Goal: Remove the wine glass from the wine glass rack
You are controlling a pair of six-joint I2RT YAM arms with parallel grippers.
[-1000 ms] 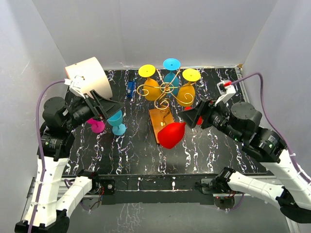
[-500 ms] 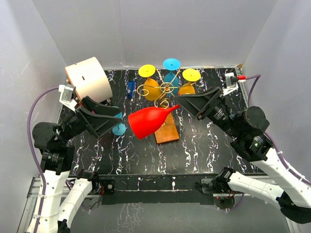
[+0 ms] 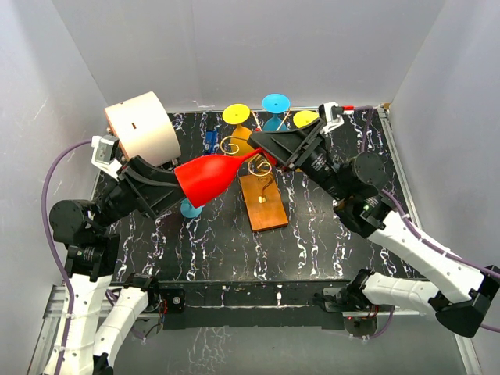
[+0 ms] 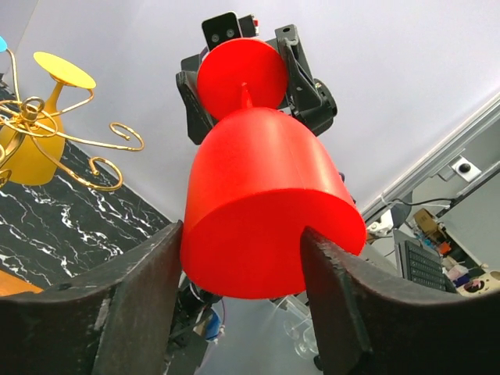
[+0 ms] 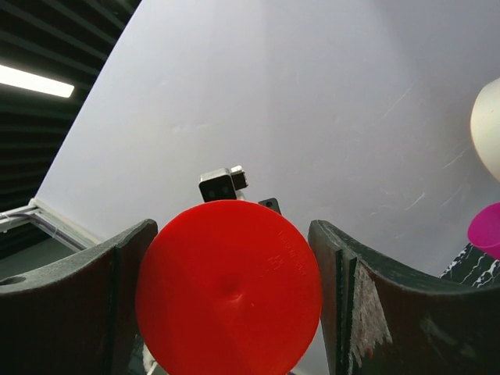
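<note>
Front half of the bench [image 3: 234, 250] is wide open. Back's the tight bit: rack [image 3: 266, 207] plus hanging glasses [image 3: 236, 114] mid-back, white roll [image 3: 141, 125] back-left, red glass [image 3: 201, 180] held up across the middle.

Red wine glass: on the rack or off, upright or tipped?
Off and tipped sideways: the red wine glass hangs midair, foot in the right gripper, bowl at the left gripper.

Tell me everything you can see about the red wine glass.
The red wine glass looks like smooth opaque plastic: a wide bowl, thin stem and round flat foot. It lies sideways in the air above the table, off the rack, bowl toward the left arm. The right tool grips its foot; the left tool has one finger outside the bowl's rim and the other at its open mouth.
</note>
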